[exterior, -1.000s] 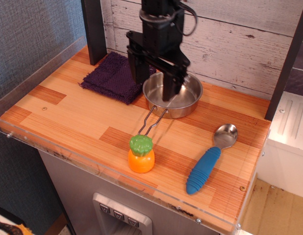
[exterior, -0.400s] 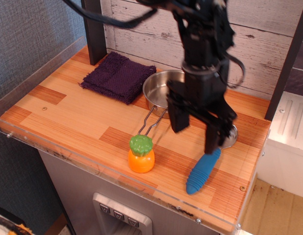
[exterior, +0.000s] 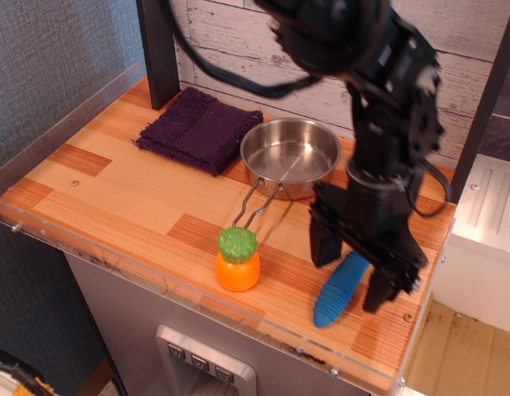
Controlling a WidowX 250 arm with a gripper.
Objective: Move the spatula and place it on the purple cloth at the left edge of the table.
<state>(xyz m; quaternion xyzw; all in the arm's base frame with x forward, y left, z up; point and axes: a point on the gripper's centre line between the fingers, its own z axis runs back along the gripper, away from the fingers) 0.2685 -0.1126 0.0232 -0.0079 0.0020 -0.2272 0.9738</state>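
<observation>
Straddling the spatula (exterior: 341,289) at the near right of the table (exterior: 115,198), the tool (exterior: 351,275) has swung across from above the steel pan (exterior: 290,155) a second ago, its two fingers spread apart on either side of the blue handle and not yet closed. The approach looks finished; the grasp appears to come next. Lying flat, the spatula runs its long axis from near to far, leaning slightly right, its head now hidden behind the arm. Well apart at the far left waits the purple cloth (exterior: 197,128), bare, beyond a toy carrot (exterior: 238,260).
</observation>
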